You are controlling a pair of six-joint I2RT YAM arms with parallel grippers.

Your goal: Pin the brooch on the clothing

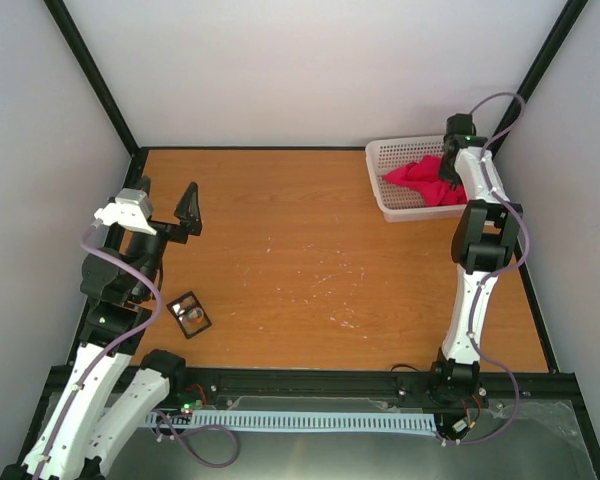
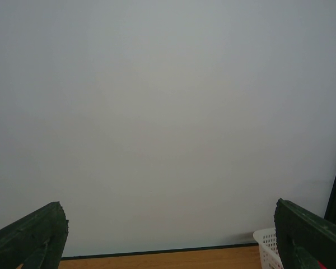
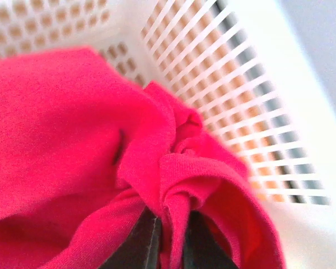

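Note:
The crimson-red T-shirt (image 1: pixel 422 181) lies crumpled inside the white perforated basket (image 1: pixel 382 172) at the back right. My right gripper (image 1: pixel 450 165) reaches down into the basket. In the right wrist view its fingers (image 3: pixel 147 242) are shut on a fold of the red shirt (image 3: pixel 73 129), the cloth bunched between them. The brooch (image 1: pixel 190 312), a tiny pale round pin, sits in a small black case (image 1: pixel 202 324) on the table near the front left. My left gripper (image 1: pixel 188 215) is open and empty, held above the table's left side, facing the back wall.
The basket's corner (image 2: pixel 266 246) shows at the lower right of the left wrist view. Grey walls and black frame posts enclose the wooden table (image 1: pixel 300 250). A black rail runs along the near edge.

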